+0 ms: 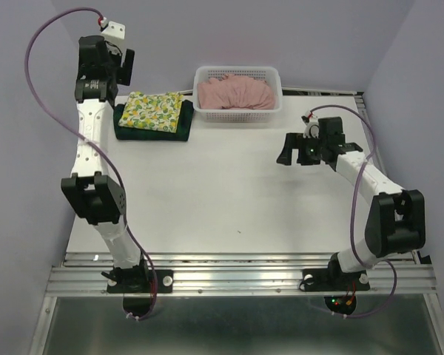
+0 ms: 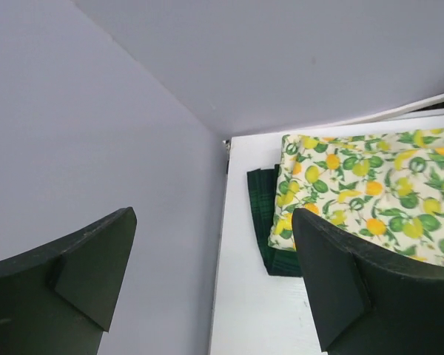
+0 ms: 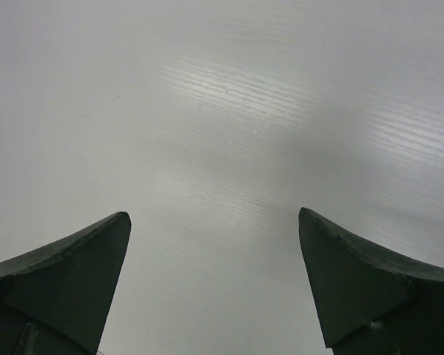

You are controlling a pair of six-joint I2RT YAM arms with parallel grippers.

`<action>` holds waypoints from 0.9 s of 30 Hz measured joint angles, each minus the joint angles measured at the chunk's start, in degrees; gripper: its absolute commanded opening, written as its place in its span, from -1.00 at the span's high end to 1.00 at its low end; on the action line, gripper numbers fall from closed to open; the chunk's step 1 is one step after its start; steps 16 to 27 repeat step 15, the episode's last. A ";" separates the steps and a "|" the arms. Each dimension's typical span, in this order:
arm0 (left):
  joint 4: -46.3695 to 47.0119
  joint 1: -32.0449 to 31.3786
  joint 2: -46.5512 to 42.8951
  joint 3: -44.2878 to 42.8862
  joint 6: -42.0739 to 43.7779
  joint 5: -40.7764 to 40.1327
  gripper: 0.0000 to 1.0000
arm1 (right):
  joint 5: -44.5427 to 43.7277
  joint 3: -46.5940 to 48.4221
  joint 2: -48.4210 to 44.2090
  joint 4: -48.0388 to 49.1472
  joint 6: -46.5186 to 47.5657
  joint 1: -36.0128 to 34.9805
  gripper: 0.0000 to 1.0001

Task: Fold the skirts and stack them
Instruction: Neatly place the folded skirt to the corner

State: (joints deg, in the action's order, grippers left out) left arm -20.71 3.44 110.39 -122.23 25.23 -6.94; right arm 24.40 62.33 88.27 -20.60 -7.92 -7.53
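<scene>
The lemon-print skirt (image 1: 157, 109) lies folded on top of the plaid skirt (image 1: 152, 134) at the 11 o'clock corner of the bench (image 1: 222, 200). The left hand (image 2: 213, 222) hangs at the stack's 9 o'clock side, released, with its fingers wide and nothing between them. The pink skirt (image 1: 235, 93) sits bunched in the white basket (image 1: 237, 70) at 12 o'clock. The right hand (image 3: 214, 222) hovers released over the bench at 3 o'clock.
</scene>
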 measured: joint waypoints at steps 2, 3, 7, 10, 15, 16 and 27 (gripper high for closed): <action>-0.85 -0.13 -4.92 3.78 -0.94 2.16 -0.97 | -0.72 0.00 -1.55 -0.20 0.61 0.00 -1.00; -1.20 -0.39 -9.46 8.44 -1.92 3.78 -0.97 | -1.11 -0.02 -2.08 -0.39 0.87 0.00 -1.00; -1.29 -1.68 -19.39 24.37 -4.44 7.43 -0.97 | -2.80 -1.03 -4.66 -0.81 2.32 0.00 -1.00; -0.81 -2.75 -25.53 39.41 -5.70 9.57 -0.97 | -4.63 -4.63 -8.55 -1.46 3.58 0.04 -1.00; -0.35 -6.03 -33.44 59.04 -7.58 11.41 -0.97 | -7.10 -9.88 -14.49 -2.54 4.96 0.07 -1.00; -0.35 -6.03 -33.44 59.04 -7.58 11.41 -0.97 | -7.10 -9.88 -14.49 -2.54 4.96 0.07 -1.00; -0.35 -6.03 -33.44 59.04 -7.58 11.41 -0.97 | -7.10 -9.88 -14.49 -2.54 4.96 0.07 -1.00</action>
